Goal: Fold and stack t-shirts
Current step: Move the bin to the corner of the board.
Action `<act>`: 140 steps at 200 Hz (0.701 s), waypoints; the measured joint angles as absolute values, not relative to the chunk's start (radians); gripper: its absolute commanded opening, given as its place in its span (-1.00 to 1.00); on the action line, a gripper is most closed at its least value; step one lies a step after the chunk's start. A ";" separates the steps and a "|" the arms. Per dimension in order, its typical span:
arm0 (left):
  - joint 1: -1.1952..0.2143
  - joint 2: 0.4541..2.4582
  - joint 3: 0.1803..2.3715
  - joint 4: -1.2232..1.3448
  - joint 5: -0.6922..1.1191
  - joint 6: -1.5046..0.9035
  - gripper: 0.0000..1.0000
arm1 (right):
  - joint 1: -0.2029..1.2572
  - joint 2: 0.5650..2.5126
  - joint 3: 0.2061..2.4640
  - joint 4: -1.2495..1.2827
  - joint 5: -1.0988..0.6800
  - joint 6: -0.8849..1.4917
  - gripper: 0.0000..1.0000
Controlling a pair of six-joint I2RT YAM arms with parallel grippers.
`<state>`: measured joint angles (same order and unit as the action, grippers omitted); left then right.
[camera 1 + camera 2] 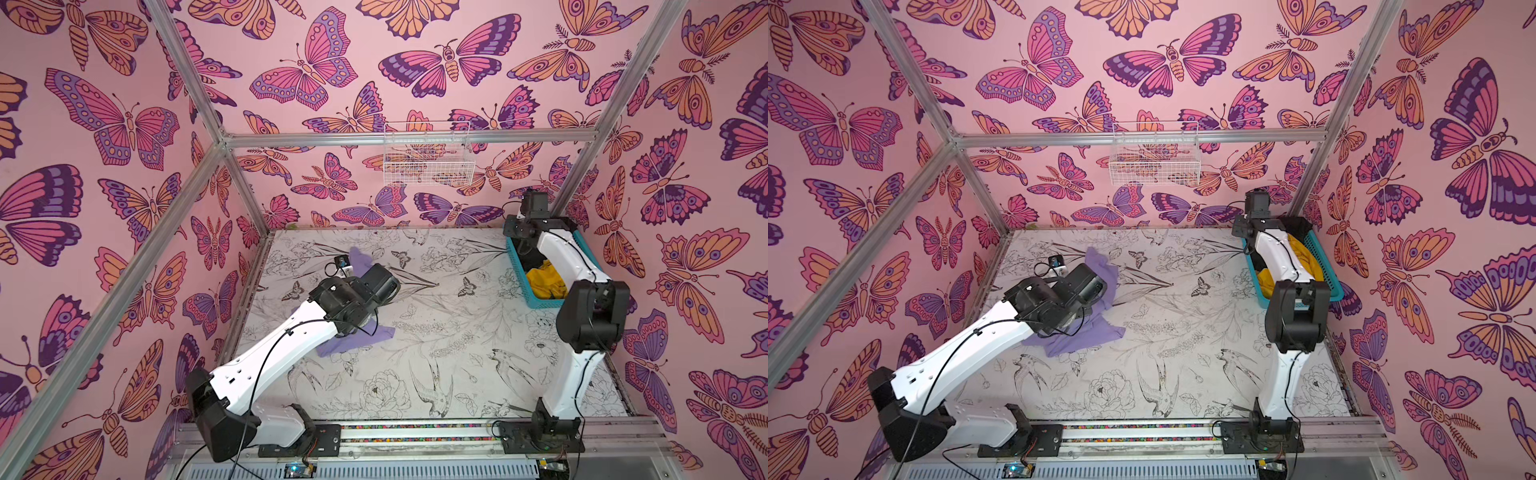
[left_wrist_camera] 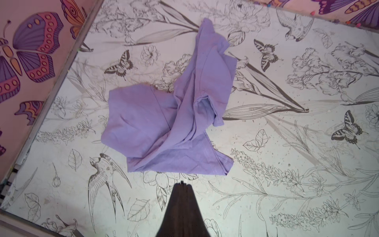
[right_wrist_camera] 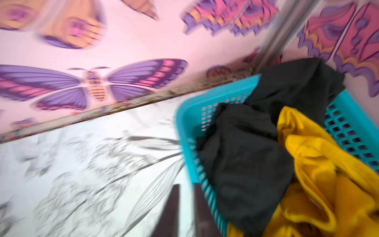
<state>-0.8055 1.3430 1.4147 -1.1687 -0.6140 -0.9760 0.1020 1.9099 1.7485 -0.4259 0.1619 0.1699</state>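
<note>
A lavender-purple t-shirt (image 2: 170,115) lies crumpled on the flower-printed table, at its left side in both top views (image 1: 353,338) (image 1: 1084,332). My left gripper (image 2: 183,182) is shut and empty, hovering over the table just off the shirt's hem. A black t-shirt (image 3: 246,153) and a mustard-yellow t-shirt (image 3: 317,164) are bunched in the teal basket (image 3: 190,115) at the far right (image 1: 521,274). My right gripper (image 3: 186,186) stands open with nothing between its fingers, just outside the basket's wall. The right wrist view is blurred.
A white wire basket (image 1: 428,158) hangs on the back wall above the table. Aluminium frame posts (image 1: 245,187) stand at the far corners, and pink butterfly walls close in three sides. The arm bases sit on a rail (image 1: 415,432) along the front edge.
</note>
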 measured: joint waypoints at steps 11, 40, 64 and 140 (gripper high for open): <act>-0.806 1.327 1.410 -1.169 -0.630 -0.964 -1.00 | 0.141 1.819 1.701 -0.435 0.154 0.160 0.29; -0.802 1.285 1.365 -1.174 -0.644 -0.950 -1.00 | 0.261 1.595 1.535 -0.453 0.066 0.194 -0.52; -0.789 1.293 1.346 -1.177 -0.632 -0.923 -1.00 | 0.389 1.439 1.351 -0.462 -0.012 0.263 -1.00; -0.786 1.078 1.258 -0.986 -0.549 -0.852 0.84 | 0.557 1.055 0.875 -0.317 -0.366 0.622 0.98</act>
<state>-0.7856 1.0782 1.2575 -0.9855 -0.5488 -0.8516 0.5571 1.0546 0.8749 -0.3168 -0.3660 0.6220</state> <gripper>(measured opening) 0.688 0.672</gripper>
